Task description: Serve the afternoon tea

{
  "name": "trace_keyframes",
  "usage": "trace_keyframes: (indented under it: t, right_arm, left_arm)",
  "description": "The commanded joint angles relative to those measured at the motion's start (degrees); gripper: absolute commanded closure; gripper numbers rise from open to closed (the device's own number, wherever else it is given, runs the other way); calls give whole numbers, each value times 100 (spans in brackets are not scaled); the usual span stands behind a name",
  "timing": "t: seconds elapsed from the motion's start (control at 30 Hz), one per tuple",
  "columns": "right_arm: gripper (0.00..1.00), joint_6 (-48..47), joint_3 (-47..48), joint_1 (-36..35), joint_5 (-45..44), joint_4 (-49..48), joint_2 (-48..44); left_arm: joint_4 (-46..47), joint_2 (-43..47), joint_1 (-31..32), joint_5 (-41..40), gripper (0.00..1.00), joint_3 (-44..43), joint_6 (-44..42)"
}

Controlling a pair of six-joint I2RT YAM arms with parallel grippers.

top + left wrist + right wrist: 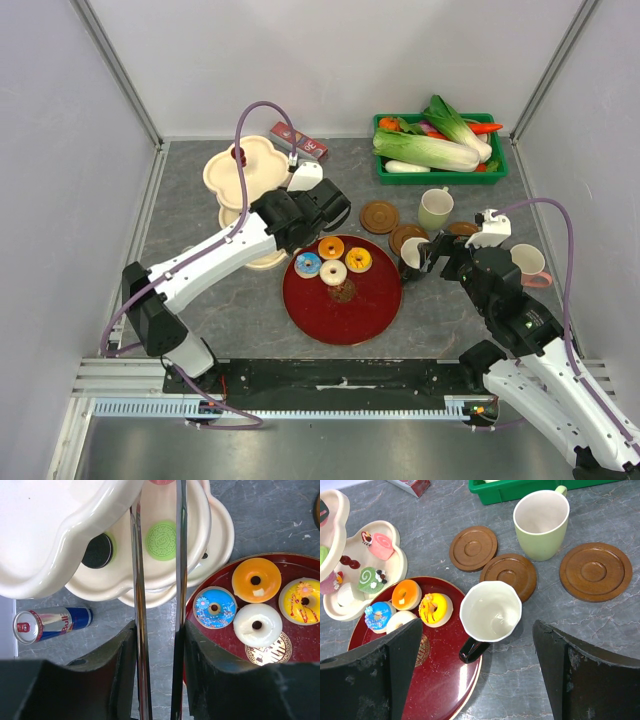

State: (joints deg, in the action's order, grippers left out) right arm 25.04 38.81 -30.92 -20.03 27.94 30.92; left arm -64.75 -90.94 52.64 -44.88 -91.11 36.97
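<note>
Step in hand: two jobs were judged to be under way. Sweets were being handled with tongs at the tiered stand, and the black mug was being lined up for a grasp.
Left jaws: pressed onto a pair of metal tongs [181, 555], whose arms were squeezed to a narrow slot. The tips were cut off by the frame edge, so it could not be told whether the pink scrap there was pinched.
Tiered stand [232, 172]: placed at 10 o'clock of the red tray [350, 325]. A green biscuit [161, 540] and a dark biscuit [97, 551] were seen on a lower tier.
Donuts [270, 630]: four were set on the tray's 12 o'clock half.
Right jaws: spread wide with nothing held, poised either side of the black mug [491, 611].
Black mug: found at 2 o'clock of the tray, just beside its rim.
Coasters [594, 571]: three lay bare, the nearest at 1 o'clock of the black mug.
Green mug [541, 522]: stood on the desk [250, 320] among the coasters, on none of them.
Next move: a descent around the black mug's body, a firm closure and a lift onto the nearest coaster were judged to be called for.
</note>
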Motion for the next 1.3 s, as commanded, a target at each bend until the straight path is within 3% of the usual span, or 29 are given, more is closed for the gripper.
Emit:
trace_keyframes:
  t: [0.0,0.77,1.27]
  right_arm:
    - [2,45,-14,-11,-89,-87,-51]
    - [2,45,-14,-11,-89,-96,-51]
    - [2,45,-14,-11,-89,-96,-51]
  left_arm:
    - [-72,-47,-79,-372,56,-117,293]
    - [-196,67,-131,-144,47,-161,381]
    - [920,1051,-114,1209,48,216,-366]
